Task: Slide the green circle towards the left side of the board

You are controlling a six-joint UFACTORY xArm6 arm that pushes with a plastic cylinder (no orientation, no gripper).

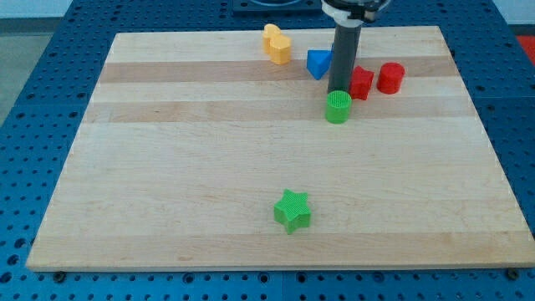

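I have my tip (pixel 338 91) down on the wooden board (pixel 192 159), in the upper right part of the view. The rod comes straight down from the view's top edge, and its lower end sits right at the top rim of the green circle (pixel 338 108), touching it or very nearly so; I cannot tell which from this angle. This arm carries no fingers, so there is nothing clenched or released to report, only the bare rod.

The green circle stands upright on the board, just below my tip, right of the middle and well away from the board's left side. Just to its upper right is a red block (pixel 362 83), partly hidden by the rod, so its shape is unclear. A red cylinder (pixel 390 77) stands just beside that, further right. A blue triangular block (pixel 318 63) sits just left of the rod, and a yellow block (pixel 277 44) lies further left near the board's top edge. A green star (pixel 292 210) rests alone near the view's bottom. The board lies on a blue perforated counter (pixel 33 100).
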